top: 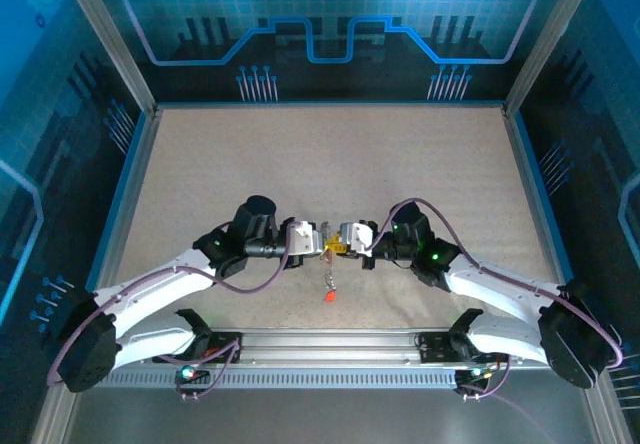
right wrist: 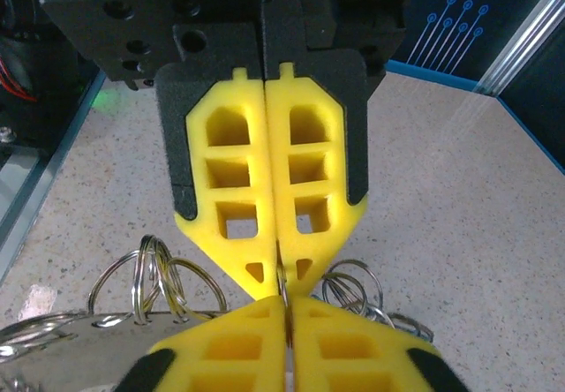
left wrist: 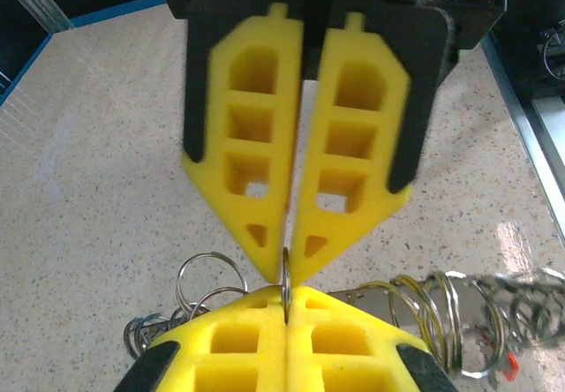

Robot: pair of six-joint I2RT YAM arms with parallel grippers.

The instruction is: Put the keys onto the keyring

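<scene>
L closed, R just opening, tip-to-tip over bench (top: 400,174): L jaws pinch thin ring (left wrist: 285,275) edge, R jaws letting go; red key (top: 328,295) dangles just below.

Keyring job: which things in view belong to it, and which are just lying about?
Job: keyring, pinched by left fingers, right fingers opening off it; small rings dangling from it; red-headed key.
Just there: table; front rail.
</scene>
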